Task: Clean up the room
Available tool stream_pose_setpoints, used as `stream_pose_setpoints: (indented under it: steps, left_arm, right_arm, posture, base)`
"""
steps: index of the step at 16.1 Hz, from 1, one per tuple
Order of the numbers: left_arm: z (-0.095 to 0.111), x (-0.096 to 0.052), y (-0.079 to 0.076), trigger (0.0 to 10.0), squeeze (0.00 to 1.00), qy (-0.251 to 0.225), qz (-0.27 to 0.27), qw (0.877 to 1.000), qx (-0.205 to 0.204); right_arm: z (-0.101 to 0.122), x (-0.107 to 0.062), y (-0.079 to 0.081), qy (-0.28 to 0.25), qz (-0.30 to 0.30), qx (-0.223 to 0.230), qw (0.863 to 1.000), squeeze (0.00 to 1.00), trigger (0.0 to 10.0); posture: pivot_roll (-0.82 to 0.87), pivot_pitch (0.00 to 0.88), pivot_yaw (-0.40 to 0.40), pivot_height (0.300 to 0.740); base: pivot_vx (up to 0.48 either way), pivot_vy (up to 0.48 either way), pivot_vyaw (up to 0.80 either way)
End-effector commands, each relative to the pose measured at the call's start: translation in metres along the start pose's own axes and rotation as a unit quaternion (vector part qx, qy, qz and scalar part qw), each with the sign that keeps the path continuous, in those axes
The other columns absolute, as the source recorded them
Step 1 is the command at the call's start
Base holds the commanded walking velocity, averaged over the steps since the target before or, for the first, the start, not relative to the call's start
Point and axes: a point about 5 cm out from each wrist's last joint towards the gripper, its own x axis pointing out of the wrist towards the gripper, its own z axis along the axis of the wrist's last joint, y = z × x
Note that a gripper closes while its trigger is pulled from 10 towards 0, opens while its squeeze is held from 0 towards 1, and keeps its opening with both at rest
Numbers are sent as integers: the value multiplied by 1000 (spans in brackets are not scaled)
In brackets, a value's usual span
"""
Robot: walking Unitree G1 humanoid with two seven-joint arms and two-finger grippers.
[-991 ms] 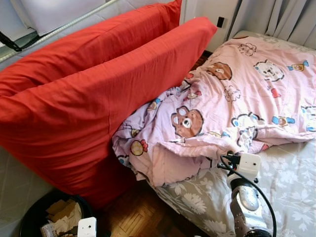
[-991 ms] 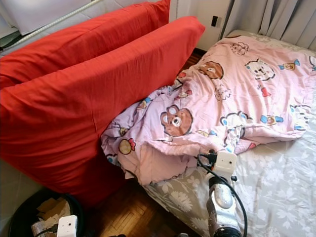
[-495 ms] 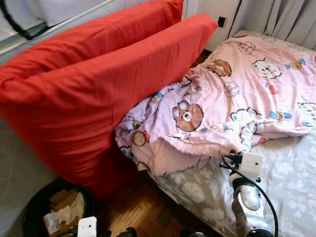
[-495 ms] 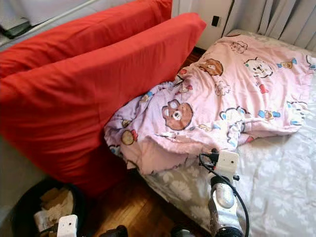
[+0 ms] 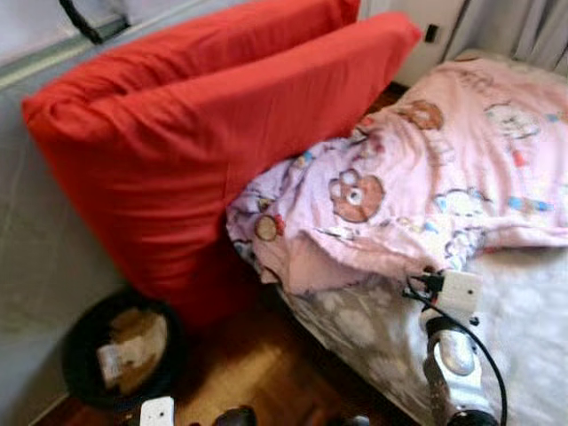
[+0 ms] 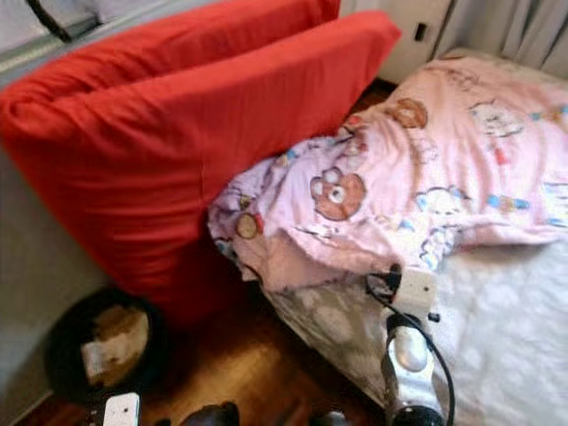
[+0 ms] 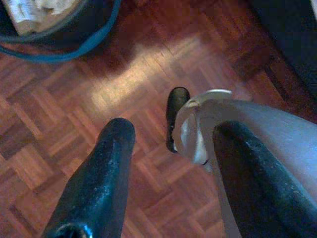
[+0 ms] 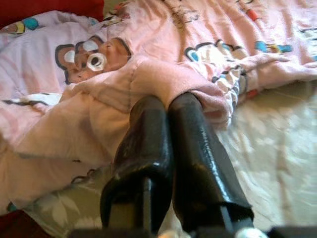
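The right gripper (image 8: 166, 111) has its fingers closed on the edge of the pink cartoon-print blanket (image 5: 461, 169) crumpled on the bed (image 5: 524, 311), at two o'clock. The left gripper (image 7: 171, 148) hangs spread over parquet floor (image 7: 59, 114).

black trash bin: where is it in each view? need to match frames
Left eye view: black trash bin, lower left, on the floor below the red cushions.
Right eye view: lower left, same spot.
Left wrist view: its rim at one corner.
Right wrist view: not in it.
Shared landmark: wood parquet floor.
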Motion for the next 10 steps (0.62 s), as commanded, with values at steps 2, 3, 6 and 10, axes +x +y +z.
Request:
stream_pose_setpoints:
  steps: [2, 3, 6, 10]
  left_arm:
    - [-5, -2, 4, 10000, 0, 10, 5, 1000, 5]
    - [-5, -2, 4, 10000, 0, 10, 4, 1000, 5]
    - [-6, -2, 3, 10000, 0, 10, 3, 1000, 5]
    - [-7, -3, 4, 10000, 0, 10, 5, 1000, 4]
  right_arm:
    - [-2, -3, -2, -2, -7, 0, 1000, 0, 10000]
    - [-1, -2, -3, -3, -8, 0, 1000, 0, 10000]
    - [1, -1, -6, -8, -17, -3, 1000, 0, 10000]
    - [3, -1, -11, -13, -33, -7, 999, 0, 10000]
  posture:
    - [0, 177, 21, 740]
    - [0, 177, 21, 740]
    - [-2, 176, 21, 740]
    - [0, 178, 21, 740]
  base:
    - [-247, 0, 0]
    - [-251, 0, 0]
    - [-251, 0, 0]
    - [-250, 0, 0]
